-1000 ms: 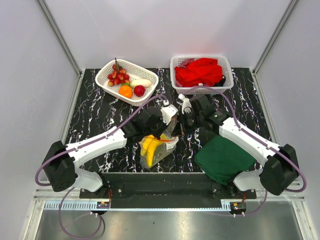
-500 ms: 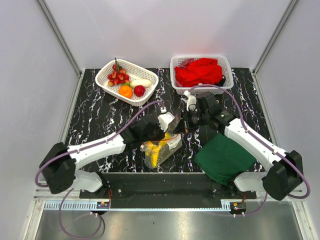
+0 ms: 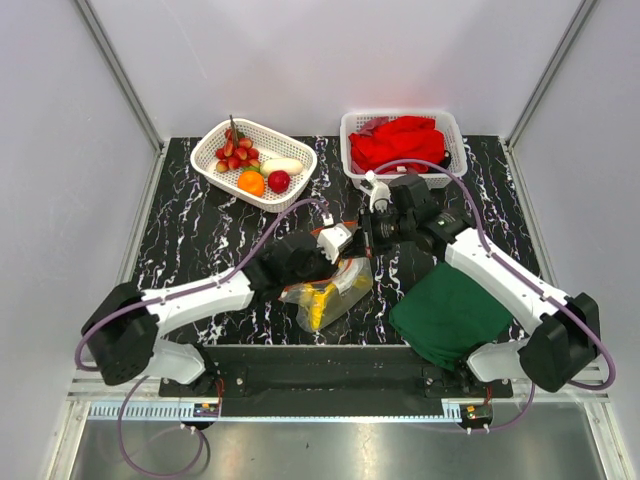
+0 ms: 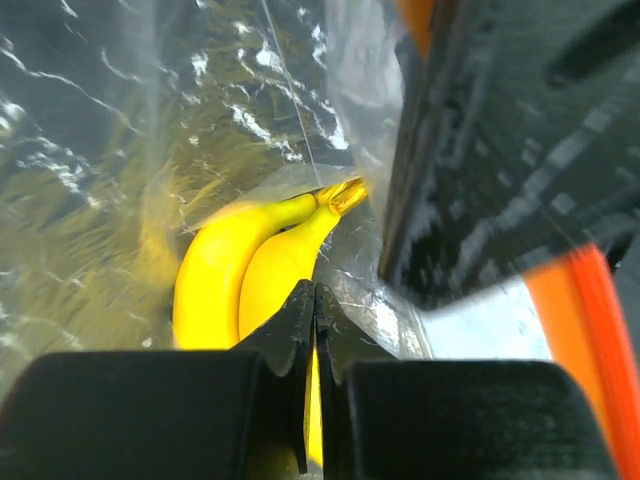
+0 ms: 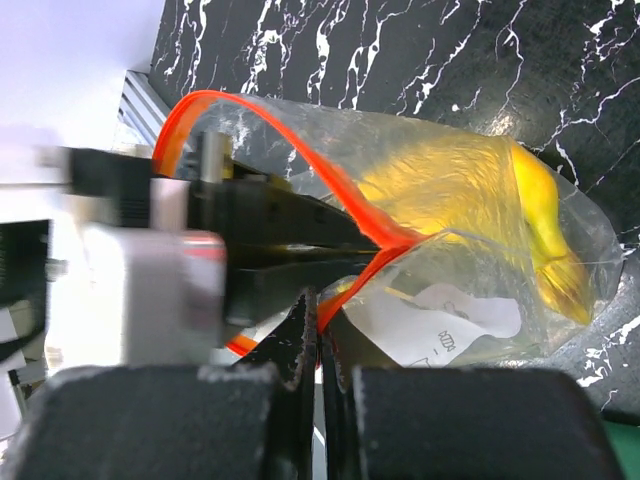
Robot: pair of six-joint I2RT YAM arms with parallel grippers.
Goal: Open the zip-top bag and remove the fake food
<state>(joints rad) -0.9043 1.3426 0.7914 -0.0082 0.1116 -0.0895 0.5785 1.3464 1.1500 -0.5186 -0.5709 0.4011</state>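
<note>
Since a second ago both arms have dragged the zip-top bag (image 3: 328, 292) slightly rightward; it lies near the middle of the tabletop's (image 3: 200, 240) near edge, mouth parted. Now the left gripper (image 4: 313, 300) reaches into the mouth and the right gripper (image 5: 318, 310) sits pinched on an orange-strip lip. Its film looks thin and slippery; the bananas (image 4: 235, 275) inside seem light, best grabbed mid-bunch

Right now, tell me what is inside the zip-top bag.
Yellow bananas show through the clear zip-top bag. Anything beneath or behind them is hidden by the bananas and the crinkled, glaring plastic; no other food is visible.
</note>
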